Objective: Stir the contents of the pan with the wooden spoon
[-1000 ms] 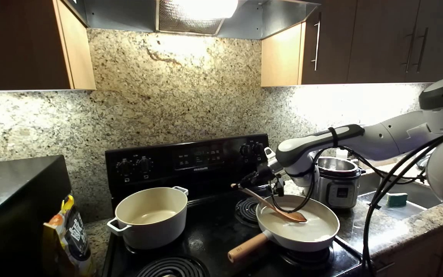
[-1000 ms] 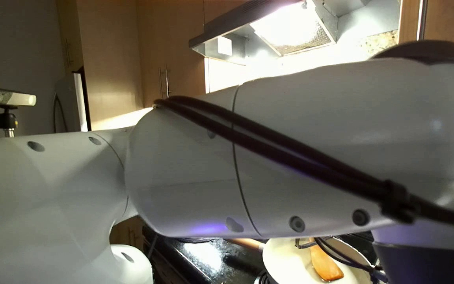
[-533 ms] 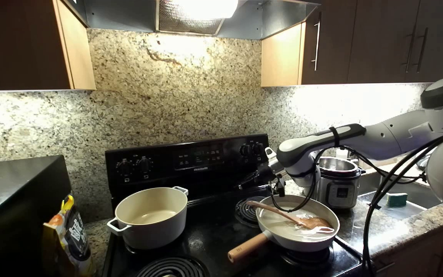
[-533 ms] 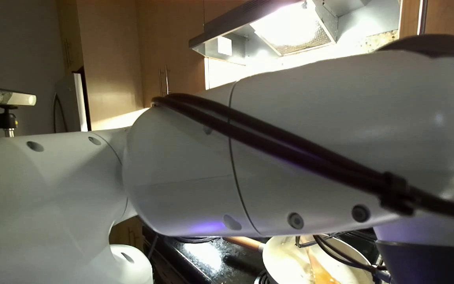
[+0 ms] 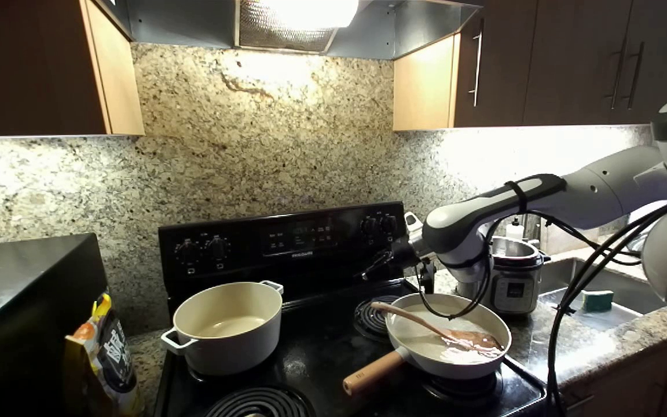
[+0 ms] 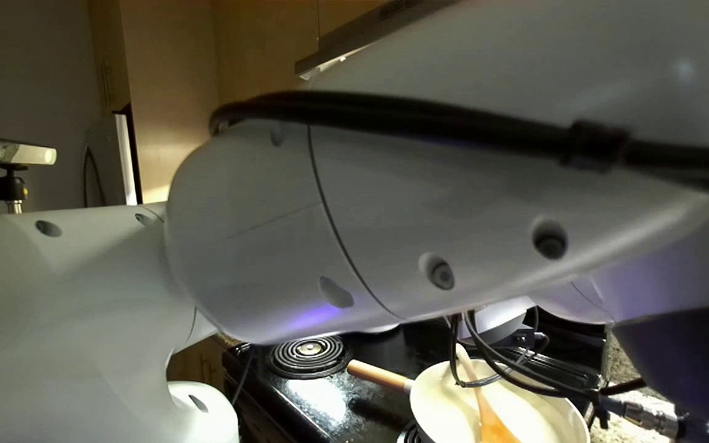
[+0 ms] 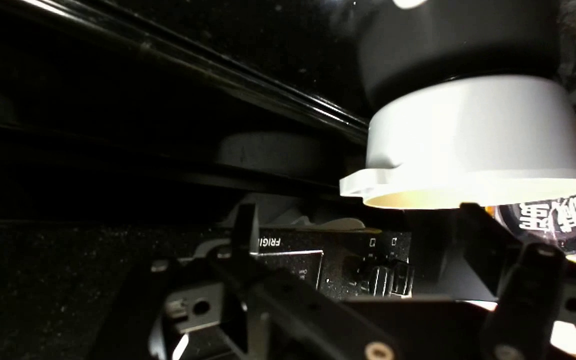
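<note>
The wooden spoon lies loose in the pan, its handle leaning over the far-left rim and its oval bowl down in the pale contents. In an exterior view the spoon's bowl also shows, partly cut off by the frame edge. Above and behind the handle's end, apart from it, is my gripper. Its fingers stand wide apart in the wrist view, where the gripper has nothing between its tips. Pan and spoon are out of the wrist view.
A cream two-handled pot stands left on the stove. A steel cooker is right behind the pan. The stove's control panel rises behind the gripper. Arm cables loop down over the pan. A bag stands far left.
The gripper has opened and let go of the spoon's handle. The spoon has dropped onto the rim, its bowl sliding further across the pan. The arm has shifted slightly up and away.
</note>
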{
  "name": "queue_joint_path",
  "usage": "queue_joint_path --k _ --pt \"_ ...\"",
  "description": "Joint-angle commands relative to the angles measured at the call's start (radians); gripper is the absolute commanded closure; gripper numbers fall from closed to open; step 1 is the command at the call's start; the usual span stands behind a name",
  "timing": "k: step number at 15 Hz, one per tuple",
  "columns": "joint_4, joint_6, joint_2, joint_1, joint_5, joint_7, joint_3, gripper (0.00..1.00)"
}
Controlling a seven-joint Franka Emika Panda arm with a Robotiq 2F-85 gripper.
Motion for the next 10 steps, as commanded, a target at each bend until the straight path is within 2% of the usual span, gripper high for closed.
queue_joint_path --k 1,5,6,10 --pt "-0.118 0.144 -0.150 0.001 0.003 0.112 0.004 0.00" --pt "-0.173 0.304 -0.290 0.048 0.000 0.271 -0.007 0.00" --pt "-0.149 0.235 -0.280 -0.006 0.080 0.202 0.057 0.00" --pt "-0.140 0.233 -0.388 -0.007 0.155 0.224 0.105 0.00"
